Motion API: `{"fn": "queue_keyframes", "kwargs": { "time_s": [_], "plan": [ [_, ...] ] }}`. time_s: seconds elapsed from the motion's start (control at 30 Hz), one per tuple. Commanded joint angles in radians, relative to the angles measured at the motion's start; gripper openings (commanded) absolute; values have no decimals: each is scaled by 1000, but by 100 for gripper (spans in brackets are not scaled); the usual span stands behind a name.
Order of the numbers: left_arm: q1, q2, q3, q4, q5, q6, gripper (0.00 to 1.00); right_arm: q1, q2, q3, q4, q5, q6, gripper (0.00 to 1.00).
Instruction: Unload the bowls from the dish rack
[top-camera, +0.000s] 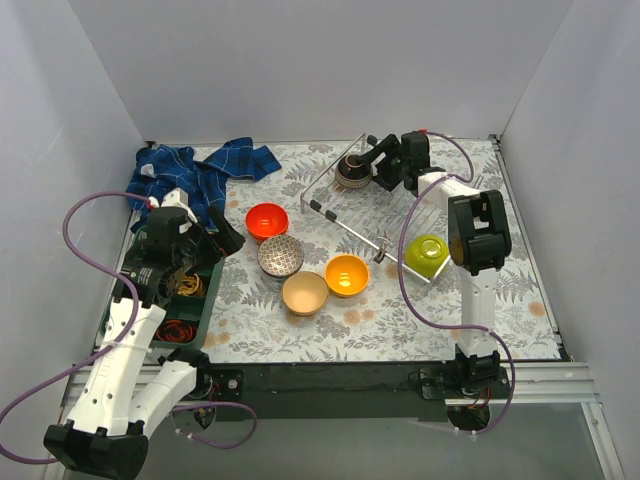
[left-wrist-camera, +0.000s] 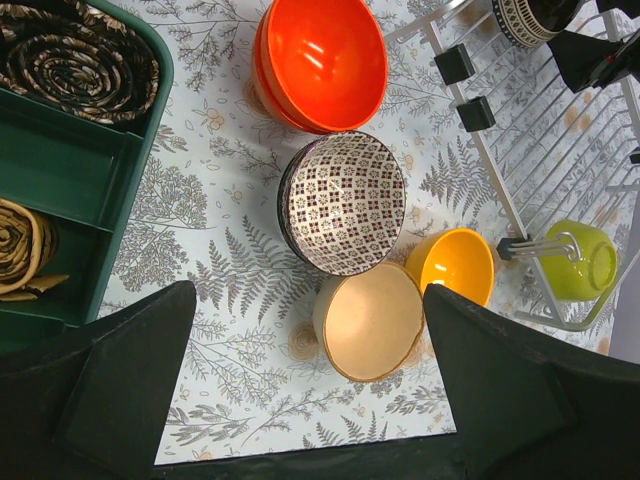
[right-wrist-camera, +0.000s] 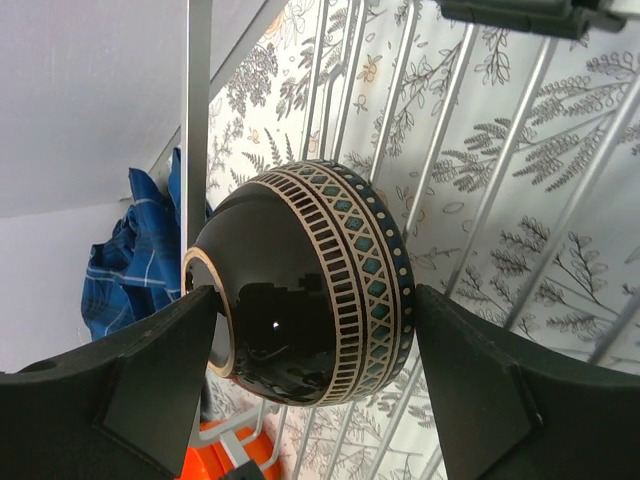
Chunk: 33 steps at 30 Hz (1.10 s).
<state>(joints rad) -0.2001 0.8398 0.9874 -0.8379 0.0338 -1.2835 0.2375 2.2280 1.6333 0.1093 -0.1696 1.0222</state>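
The silver wire dish rack (top-camera: 345, 212) stands at the back right. My right gripper (top-camera: 362, 172) is shut on a dark brown bowl (right-wrist-camera: 300, 290) with a patterned band, lying upside down over the rack wires (right-wrist-camera: 480, 200). A lime green bowl (top-camera: 427, 255) lies at the rack's near right corner. On the table sit stacked red-orange bowls (top-camera: 267, 221), a white-brown patterned bowl (top-camera: 280, 256), a beige bowl (top-camera: 305, 292) and a yellow-orange bowl (top-camera: 347, 274). My left gripper (left-wrist-camera: 308, 310) is open and empty, above the table just left of these bowls. No pale mint bowl shows.
A green compartment tray (top-camera: 205, 296) with coiled items lies at the left edge, under my left arm. A blue checked cloth (top-camera: 200, 170) is crumpled at the back left. White walls close in the table on three sides.
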Motion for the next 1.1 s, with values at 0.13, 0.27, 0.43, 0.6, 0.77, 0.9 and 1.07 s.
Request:
{"fn": "queue_keyframes", "kwargs": {
  "time_s": [0.13, 0.27, 0.43, 0.6, 0.77, 0.9, 1.07],
  "plan": [
    [-4, -38, -43, 17, 18, 4, 98, -32, -148, -101, -85, -34, -128, 37],
    [-4, -41, -47, 28, 21, 9, 98, -33, -243, -168, -77, -59, -197, 28],
    [-4, -51, -56, 42, 21, 15, 98, -38, -344, -262, -79, -74, -309, 20],
    [-10, -59, -59, 51, 18, 19, 98, -41, -461, -346, -108, -91, -427, 15],
    [-22, -67, -59, 62, 11, 27, 98, -40, -562, -395, -158, -108, -574, 12],
    [-35, -73, -67, 72, 2, 35, 98, -40, -625, -424, -201, -90, -655, 9],
    [-53, -74, -75, 80, 2, 36, 98, -32, -685, -460, -224, -88, -731, 8]
  ]
}}
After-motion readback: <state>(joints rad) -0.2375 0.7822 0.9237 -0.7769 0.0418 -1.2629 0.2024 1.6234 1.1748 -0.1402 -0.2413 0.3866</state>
